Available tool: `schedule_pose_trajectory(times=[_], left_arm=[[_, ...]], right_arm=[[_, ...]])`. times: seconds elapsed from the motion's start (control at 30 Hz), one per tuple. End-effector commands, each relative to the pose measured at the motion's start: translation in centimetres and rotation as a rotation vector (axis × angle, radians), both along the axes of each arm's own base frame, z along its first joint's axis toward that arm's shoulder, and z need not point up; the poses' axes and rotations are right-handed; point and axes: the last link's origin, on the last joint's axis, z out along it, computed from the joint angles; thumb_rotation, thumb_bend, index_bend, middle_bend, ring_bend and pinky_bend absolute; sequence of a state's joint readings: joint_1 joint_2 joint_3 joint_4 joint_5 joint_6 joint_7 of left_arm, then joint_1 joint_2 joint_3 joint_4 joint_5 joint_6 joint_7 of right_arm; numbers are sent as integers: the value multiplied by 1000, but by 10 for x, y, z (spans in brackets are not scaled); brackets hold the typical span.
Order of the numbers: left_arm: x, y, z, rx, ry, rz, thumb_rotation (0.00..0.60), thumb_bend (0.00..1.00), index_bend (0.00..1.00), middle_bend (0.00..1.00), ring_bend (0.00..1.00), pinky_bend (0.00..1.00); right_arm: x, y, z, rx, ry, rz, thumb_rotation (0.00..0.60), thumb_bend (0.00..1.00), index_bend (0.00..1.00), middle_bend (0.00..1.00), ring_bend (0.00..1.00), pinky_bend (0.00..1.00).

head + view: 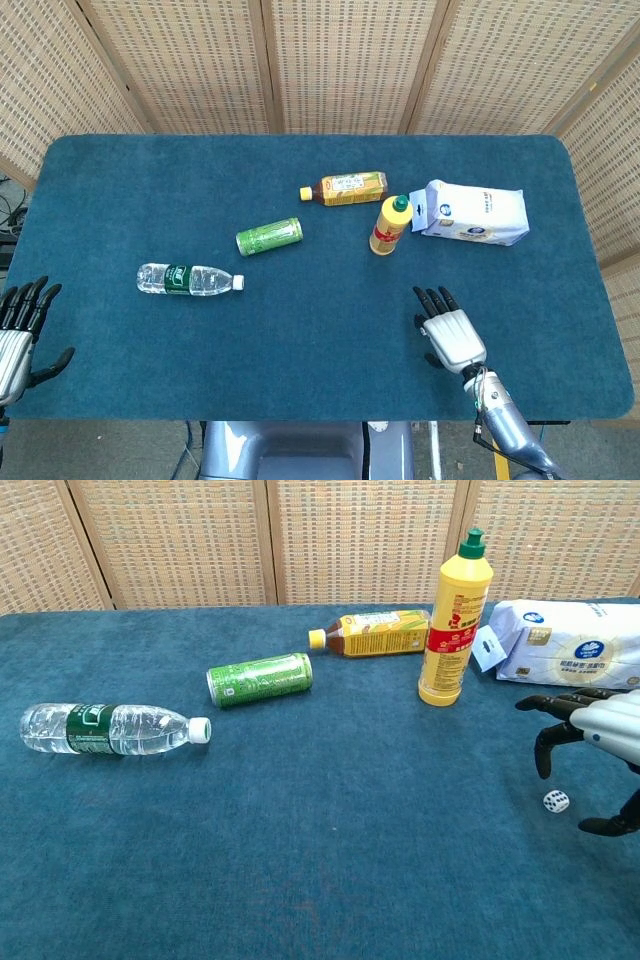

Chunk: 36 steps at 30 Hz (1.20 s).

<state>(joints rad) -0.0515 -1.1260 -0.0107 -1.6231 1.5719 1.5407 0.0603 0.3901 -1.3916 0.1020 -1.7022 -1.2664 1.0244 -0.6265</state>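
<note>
The right robot hand (590,742) is held released, fingers spread, just above the die (556,801); the left robot hand (20,325) is held released too.

A dark teal carpeted tabletop (150,180) with rounded corners is filling most of the head view. Woven rattan screen panels (350,60) in wooden frames are standing along its far edge and flanking both sides. Even, soft light is falling across everything.
</note>
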Motion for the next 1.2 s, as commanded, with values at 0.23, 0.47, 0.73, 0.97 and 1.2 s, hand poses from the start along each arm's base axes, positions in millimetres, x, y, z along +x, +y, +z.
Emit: schedule_pose_trajectory(times=[0.23,0.47,0.73,0.97,1.2], left_arm=[[0,1,-1,-3,4,0,600,284,0,0,0,0],[0,1,-1,-2,4,1,600,284,0,0,0,0],[0,1,-3,-10,7,-1,600,284,0,0,0,0],[1,1,-4,-11,9,-1,600,284,0,0,0,0],[1,1,-4,-12,9,-3,600,285,0,0,0,0]], right_arm=[[-2,-9,-9,9,17,-16,600,260,389,0,0,0],[-5,-16,-16,13,32,-29,600,260,396,0,0,0],[-8,-22,-17,12,51,-44,600,319,406,0,0,0],[-8,-25,-20,15,59,-45,600,337,406,0,0,0],[-12,-28,-21,12,70,-57,600,337,411,0,0,0]])
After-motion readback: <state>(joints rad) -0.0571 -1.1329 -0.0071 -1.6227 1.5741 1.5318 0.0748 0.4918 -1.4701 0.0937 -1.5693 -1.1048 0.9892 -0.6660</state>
